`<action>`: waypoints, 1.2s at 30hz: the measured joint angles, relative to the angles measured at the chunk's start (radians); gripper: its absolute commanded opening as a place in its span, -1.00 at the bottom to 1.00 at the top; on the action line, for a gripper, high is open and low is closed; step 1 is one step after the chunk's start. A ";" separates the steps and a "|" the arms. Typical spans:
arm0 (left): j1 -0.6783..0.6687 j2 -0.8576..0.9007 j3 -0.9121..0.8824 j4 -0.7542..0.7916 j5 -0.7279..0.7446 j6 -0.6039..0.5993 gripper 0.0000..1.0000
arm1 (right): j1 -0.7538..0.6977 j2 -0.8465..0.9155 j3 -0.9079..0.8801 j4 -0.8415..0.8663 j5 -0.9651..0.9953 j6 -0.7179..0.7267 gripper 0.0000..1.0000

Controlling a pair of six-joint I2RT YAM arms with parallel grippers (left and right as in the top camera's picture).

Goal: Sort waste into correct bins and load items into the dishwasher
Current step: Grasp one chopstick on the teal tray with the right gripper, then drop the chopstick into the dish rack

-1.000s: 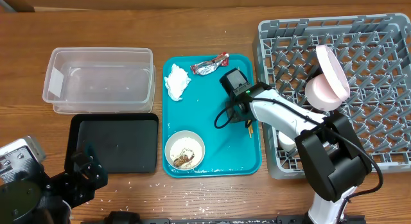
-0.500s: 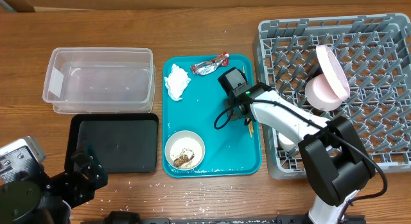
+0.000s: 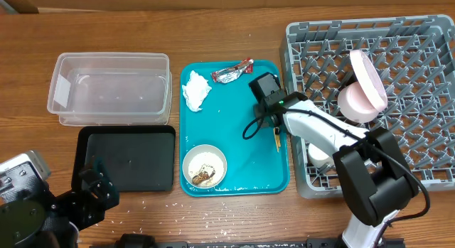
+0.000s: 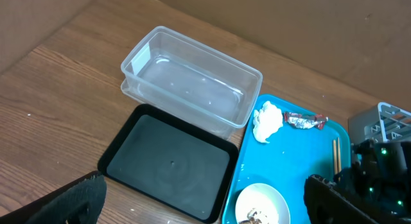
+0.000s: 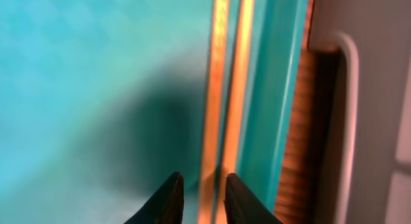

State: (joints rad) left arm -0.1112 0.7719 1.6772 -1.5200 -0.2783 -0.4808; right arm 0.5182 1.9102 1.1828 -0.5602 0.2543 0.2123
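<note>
Chopsticks (image 5: pixel 218 70) along teal tray (image 5: pixel 77 70) rim — end effector (image 5: pixel 202 199) tips apart, straddling one.

A lab test bench, this; wooden table (image 3: pixel 213 35), cardboard wall (image 4: pixel 289 22) at twelve o'clock. Grey dish rack (image 3: pixel 419 148) at three o'clock.

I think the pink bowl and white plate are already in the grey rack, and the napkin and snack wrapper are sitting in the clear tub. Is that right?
Not quite. The pink bowl and white plate are in the grey rack, but the napkin and snack wrapper lie on the teal tray, not in the clear tub. The overhead view shows it.
</note>
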 measured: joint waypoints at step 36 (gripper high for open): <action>0.000 0.000 0.000 0.000 0.000 0.000 1.00 | -0.107 -0.423 0.266 -0.294 -0.118 -0.005 -0.92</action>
State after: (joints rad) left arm -0.1112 0.7719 1.6768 -1.5200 -0.2783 -0.4808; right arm 0.4110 1.4876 1.4487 -0.8539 0.1360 0.2077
